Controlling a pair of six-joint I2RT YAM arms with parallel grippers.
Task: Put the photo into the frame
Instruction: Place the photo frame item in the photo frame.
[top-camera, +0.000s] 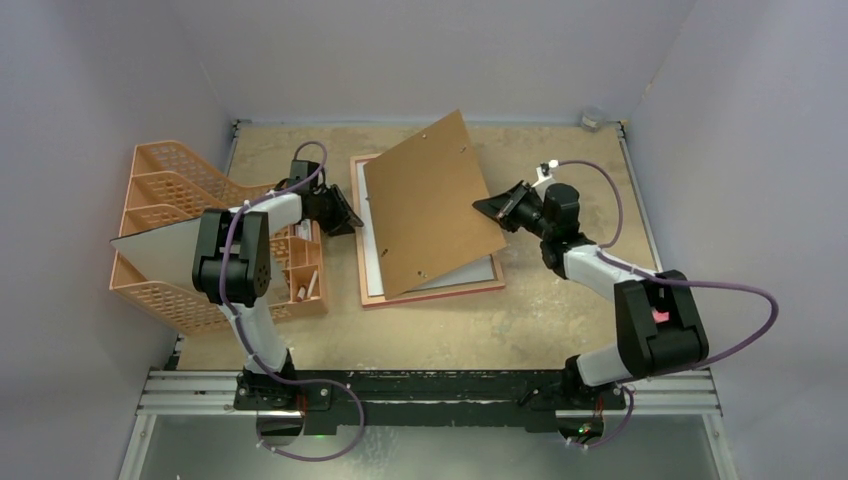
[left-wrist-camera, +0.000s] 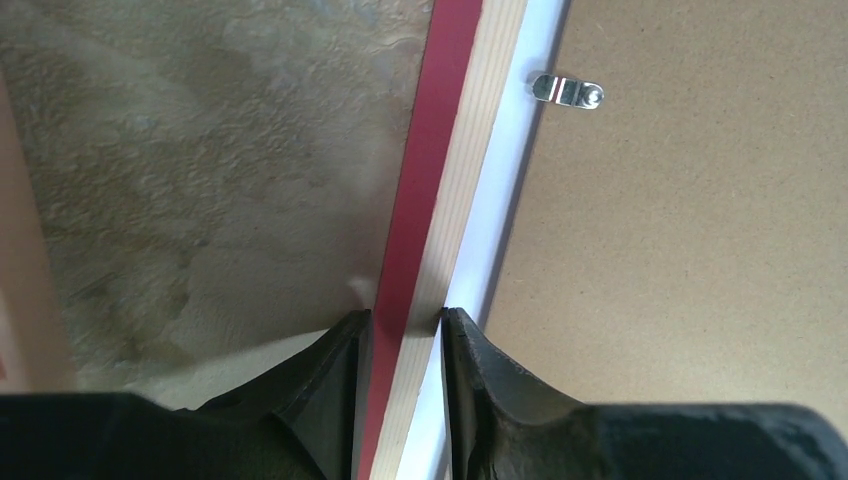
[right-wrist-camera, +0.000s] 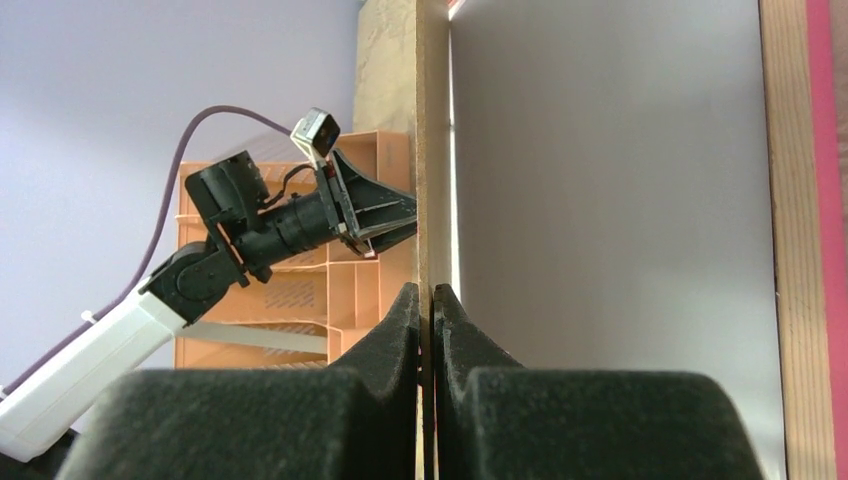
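Left wrist view shows you the left end effector clamped across the left rail of the frame, flat on the counter. What seems the photo, white side up, lies inside. Your right end effector pinches the tilted board above.

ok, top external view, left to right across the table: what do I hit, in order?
orange mesh organiser → left gripper → frame (its left rail) → brown backing board → right gripper
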